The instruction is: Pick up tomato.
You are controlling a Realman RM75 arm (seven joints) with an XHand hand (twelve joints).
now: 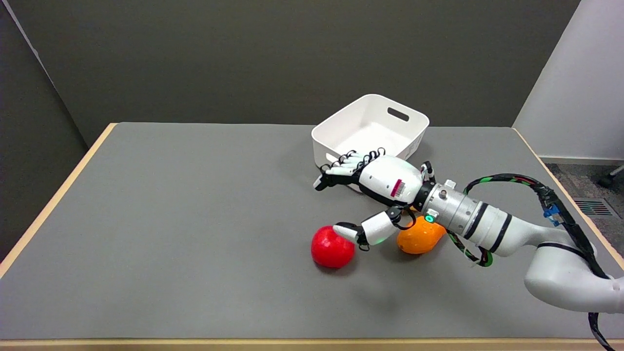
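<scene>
A red tomato (332, 247) lies on the grey table, right of the middle and toward the near side. My right hand (374, 191) hovers just above and behind it, reaching in from the lower right. Its fingers (344, 168) are spread and stretched toward the left. The thumb tip (345, 230) hangs over the tomato's top right; I cannot tell whether it touches. Nothing is held in the hand.
An orange fruit (419, 237) lies right of the tomato, partly under my wrist. A white plastic bin (341, 130) with nothing in it stands behind the hand. The table's wooden edges run along the left, right and near sides.
</scene>
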